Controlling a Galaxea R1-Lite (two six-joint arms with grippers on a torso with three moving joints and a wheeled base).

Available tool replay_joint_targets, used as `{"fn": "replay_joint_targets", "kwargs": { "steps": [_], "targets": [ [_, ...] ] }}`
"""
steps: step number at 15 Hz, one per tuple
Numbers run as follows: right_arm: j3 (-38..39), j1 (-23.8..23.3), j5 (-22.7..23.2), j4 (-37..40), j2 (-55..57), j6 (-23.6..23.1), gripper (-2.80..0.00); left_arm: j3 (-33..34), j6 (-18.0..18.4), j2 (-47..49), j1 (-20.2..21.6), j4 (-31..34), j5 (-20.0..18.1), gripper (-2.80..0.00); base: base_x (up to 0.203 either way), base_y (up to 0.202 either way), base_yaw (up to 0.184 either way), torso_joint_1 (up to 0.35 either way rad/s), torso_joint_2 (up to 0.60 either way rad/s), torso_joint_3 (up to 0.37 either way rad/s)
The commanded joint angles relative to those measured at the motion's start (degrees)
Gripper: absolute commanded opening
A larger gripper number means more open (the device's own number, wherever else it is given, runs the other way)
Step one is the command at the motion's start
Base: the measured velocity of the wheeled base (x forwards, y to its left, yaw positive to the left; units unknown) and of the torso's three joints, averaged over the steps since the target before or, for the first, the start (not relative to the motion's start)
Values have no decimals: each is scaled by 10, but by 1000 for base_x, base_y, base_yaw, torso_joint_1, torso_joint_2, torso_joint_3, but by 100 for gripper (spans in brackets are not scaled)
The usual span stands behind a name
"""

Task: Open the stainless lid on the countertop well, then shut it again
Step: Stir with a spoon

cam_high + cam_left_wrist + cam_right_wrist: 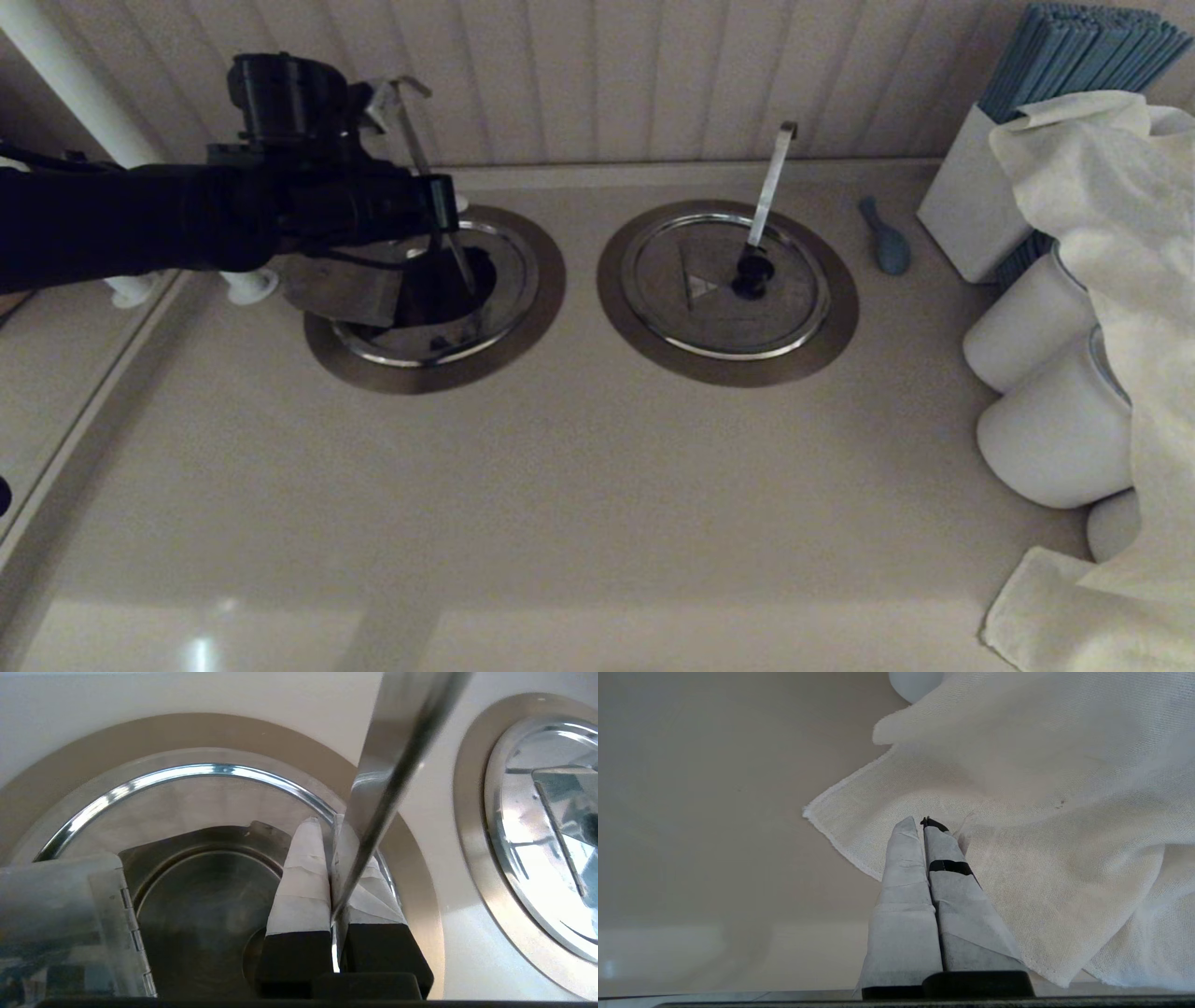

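Lid-opening half done: stainless lid [350, 291] folding section stands raised over countertop well [439, 294], at table's 10 o'clock. Left gripper [332, 868] fingers together, thin handle held between them. Closing remains. Right gripper [924, 858] parked over cloth [1041, 812], fingers together.

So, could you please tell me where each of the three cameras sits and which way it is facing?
Head view: on the robot's head, looking forward and down at the countertop with both wells; the left arm shows, reaching over the countertop well.
Left wrist view: behind the left gripper, looking down into the open well; its fingers are shut on the thin handle, with the folding section raised.
Right wrist view: behind the shut right gripper, facing a white cloth.
Shared: head and left wrist views both show the stainless lid and the twin lid.
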Motion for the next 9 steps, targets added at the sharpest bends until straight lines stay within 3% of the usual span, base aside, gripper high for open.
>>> {"fn": "replay_joint_targets", "kwargs": {
  "steps": [1, 6, 9],
  "targets": [
    [0, 0, 0, 0, 0, 0, -280, -17, 0, 28, 2, -3, 29, -280, 0, 0, 0, 0, 0, 0],
    [1, 0, 0, 0, 0, 0, -280, -28, 28, 57, 1, -18, 70, -280, 0, 0, 0, 0, 0, 0],
    [0, 0, 0, 0, 0, 0, -280, -32, 29, 65, -3, -26, 74, -280, 0, 0, 0, 0, 0, 0]
  ]
}}
